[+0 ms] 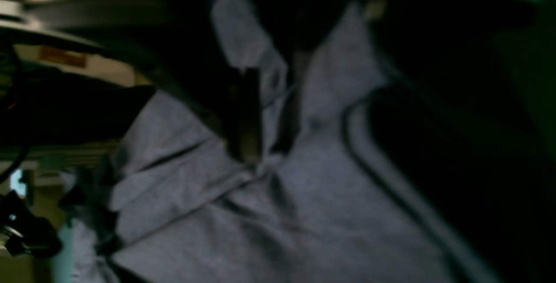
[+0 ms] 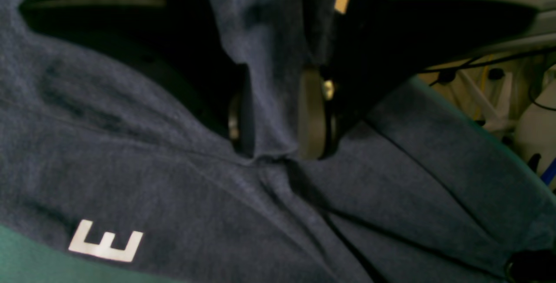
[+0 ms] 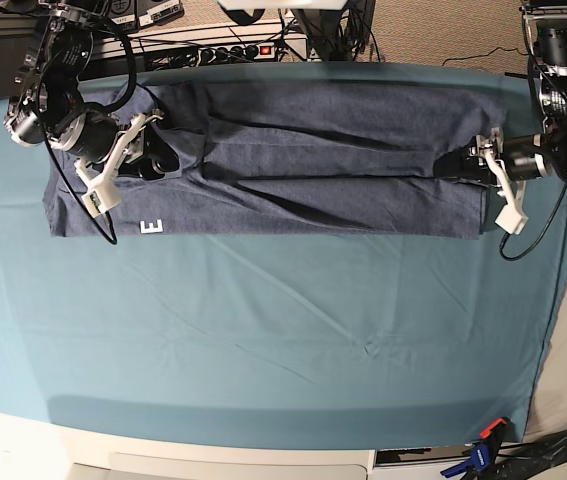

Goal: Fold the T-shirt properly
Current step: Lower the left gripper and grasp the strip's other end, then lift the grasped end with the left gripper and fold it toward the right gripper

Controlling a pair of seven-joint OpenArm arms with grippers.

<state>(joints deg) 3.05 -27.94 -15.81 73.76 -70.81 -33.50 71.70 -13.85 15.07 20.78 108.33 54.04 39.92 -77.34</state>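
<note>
The T-shirt (image 3: 313, 150) lies as a long slate-blue band across the far side of the table, with a white letter E (image 3: 152, 227) near its left end. My right gripper (image 3: 158, 160) sits at that left end. In the right wrist view, the right gripper (image 2: 278, 153) is part open around a raised fold of the T-shirt (image 2: 130, 166), close to the letter E (image 2: 106, 241). My left gripper (image 3: 468, 165) is at the shirt's right end. In the blurred left wrist view, the left gripper (image 1: 266, 153) pinches a ridge of the T-shirt (image 1: 304, 213).
A teal table cloth (image 3: 263, 330) covers the table in front of the shirt. A power strip (image 3: 223, 50) and cables run along the back edge. A clamp (image 3: 478, 460) sits at the front right corner.
</note>
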